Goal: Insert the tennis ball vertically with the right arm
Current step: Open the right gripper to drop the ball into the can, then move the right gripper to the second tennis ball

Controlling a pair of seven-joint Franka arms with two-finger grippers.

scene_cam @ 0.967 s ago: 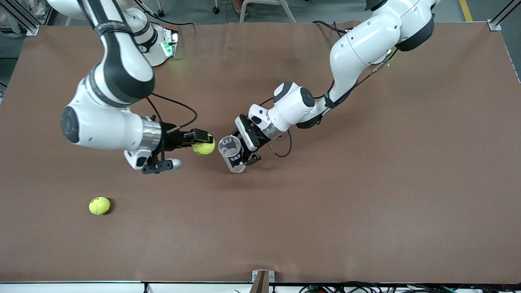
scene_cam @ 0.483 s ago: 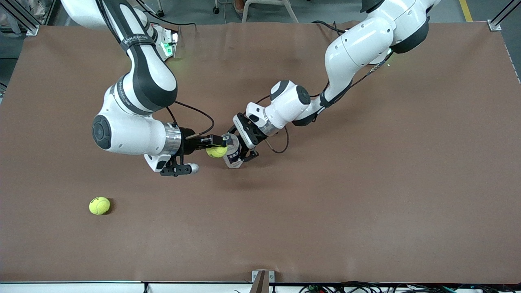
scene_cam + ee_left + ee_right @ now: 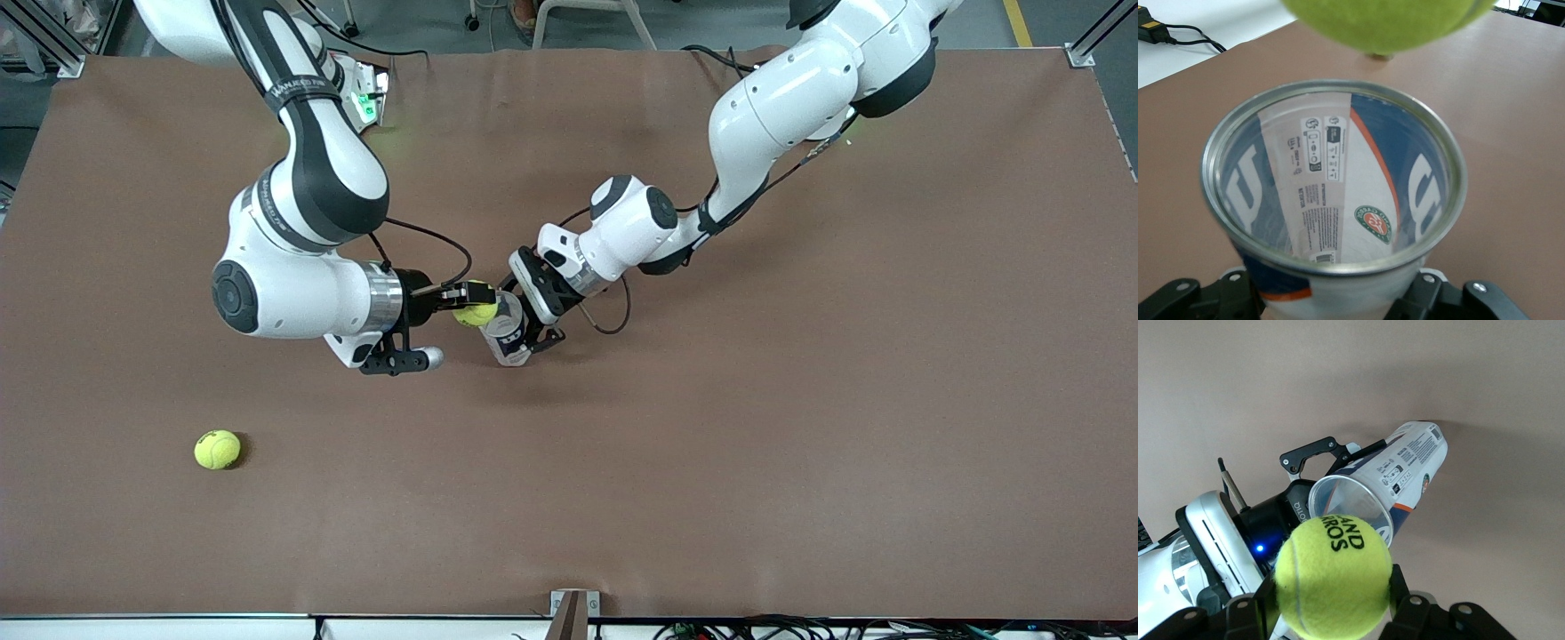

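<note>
With the right gripper pinching the tennis ball just above the can clamped in the left gripper, the ball should be centred over the rim before the 2 fingers release.

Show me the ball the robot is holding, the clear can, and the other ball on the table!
held tennis ball [image 3: 1333, 577]: right wrist view, middle of its fuzzy face.
clear can [image 3: 1335, 265]: left wrist view, on its metal rim.
loose tennis ball [image 3: 217, 449]: front view, middle of the ball.
</note>
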